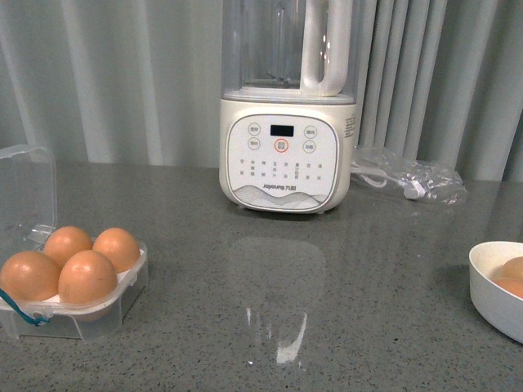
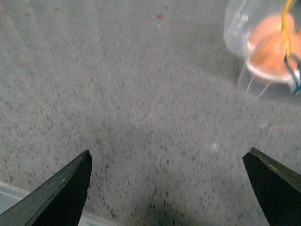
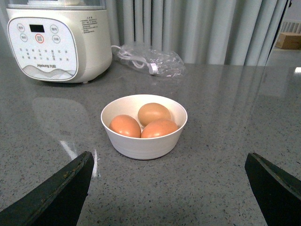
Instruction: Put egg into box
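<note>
Front view sets the box (image 1: 98,322) well to the left of the blender (image 1: 282,155), with its lid (image 1: 24,192) up and a brown egg in each of its four slots. The egg (image 1: 87,278) of the task is among these, though which one cannot be told. With no slot free, I judge the placing done; any next move would call only for keeping the arms clear, or perhaps lowering the lid. Neither arm appears in this view. Left wrist view adds that the left jaws stand wide apart and hold nothing, over bare tabletop (image 2: 141,94). A blurred corner of the box and its blue-yellow cord (image 2: 286,23) show at the edge. Right wrist view shows the right jaws likewise spread and empty, facing the white bowl (image 3: 141,146) to the right of the blender. It shows three eggs inside, where the front view cuts the bowl off and shows little of its contents. A clear bag (image 1: 409,175) lies just right of the blender.
</note>
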